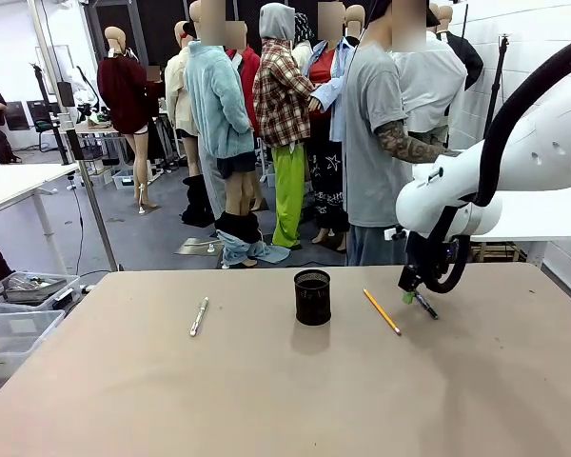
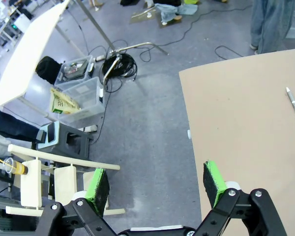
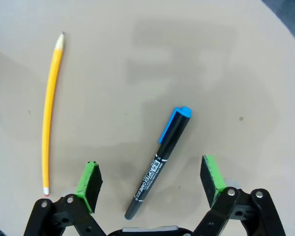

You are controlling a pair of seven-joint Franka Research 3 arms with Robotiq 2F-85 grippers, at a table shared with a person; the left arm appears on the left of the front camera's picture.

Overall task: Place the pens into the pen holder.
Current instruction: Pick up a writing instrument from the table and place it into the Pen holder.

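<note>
1. Right hand (image 3: 151, 173), jaws wide, brackets the blue-capped marker (image 3: 163, 152) at lower centre; left hand (image 2: 156, 183) wide, empty.
2. Pen holder (image 1: 312, 297) stands mid-frame on the worktop (image 1: 266, 400), with pencil (image 1: 382, 311) and silver pen (image 1: 199, 317) flanking it.
3. Grasp step: next, probably descend and close on the marker.

the tan table (image 1: 266, 400) is stretching out flat in front of me, its edge showing against the grey floor (image 2: 147, 128) in my left wrist view. across from me a person in a grey t-shirt (image 1: 369, 143) is standing at the far side, a tattooed forearm (image 1: 409, 146) bending across the body. off to my left, clear plastic bins (image 1: 19, 328) are sitting on the floor beside the table, holding odds and ends. a white table (image 1: 19, 181) is standing farther back. a coil of black cable (image 2: 119, 66) is lying on the floor, a grey step stool (image 2: 64, 140) is standing by the bins, and a cup of orange drink (image 2: 14, 167) is resting on a cream wooden frame (image 2: 54, 179).
</note>
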